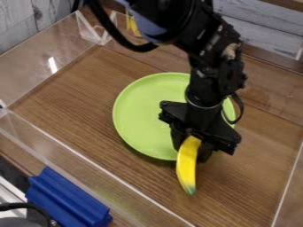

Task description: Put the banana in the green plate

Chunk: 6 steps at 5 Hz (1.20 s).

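Note:
A small yellow banana (187,168) with a dark lower tip is held by its top end between the fingers of my black gripper (197,144). The gripper points straight down and is shut on the banana's upper end. The banana's lower half sticks out toward the near edge of the table, just off the near right rim of the green plate (140,113). The lime-green plate sits mid-table, partly hidden behind the gripper and arm (201,53). Nothing lies in the part of the plate that shows.
Clear plastic walls (48,53) enclose the wooden tabletop (71,97) on the left, front and right. A blue ridged object (66,202) sits outside the wall at the bottom left. White boards (267,22) stand at the back right.

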Available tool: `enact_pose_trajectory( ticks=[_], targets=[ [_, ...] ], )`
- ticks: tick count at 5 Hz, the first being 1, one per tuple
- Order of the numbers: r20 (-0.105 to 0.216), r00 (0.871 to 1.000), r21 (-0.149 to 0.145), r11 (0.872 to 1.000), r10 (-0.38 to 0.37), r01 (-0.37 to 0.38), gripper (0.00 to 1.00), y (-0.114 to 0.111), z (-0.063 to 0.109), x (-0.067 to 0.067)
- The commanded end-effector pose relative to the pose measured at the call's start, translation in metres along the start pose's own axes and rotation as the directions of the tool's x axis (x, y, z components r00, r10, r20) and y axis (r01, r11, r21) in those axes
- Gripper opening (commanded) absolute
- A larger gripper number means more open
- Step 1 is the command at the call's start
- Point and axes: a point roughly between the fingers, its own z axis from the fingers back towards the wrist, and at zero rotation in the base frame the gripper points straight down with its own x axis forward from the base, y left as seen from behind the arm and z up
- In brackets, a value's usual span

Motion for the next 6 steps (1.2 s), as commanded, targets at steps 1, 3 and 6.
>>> enact_pose_trajectory(
  ticks=[1,3,6],
  targets=[
    [0.042,0.999,-0.009,1.000,-0.003,0.003,0.00,-0.0032,0.0073,0.0106],
    [0.039,0.999,-0.005,1.000,0.007,-0.006,0.00,-0.0015,0.0048,0.0123],
    [0.037,0.999,-0.001,1.000,0.014,-0.014,0.00,0.0012,0.0004,0.0141]
  ],
)
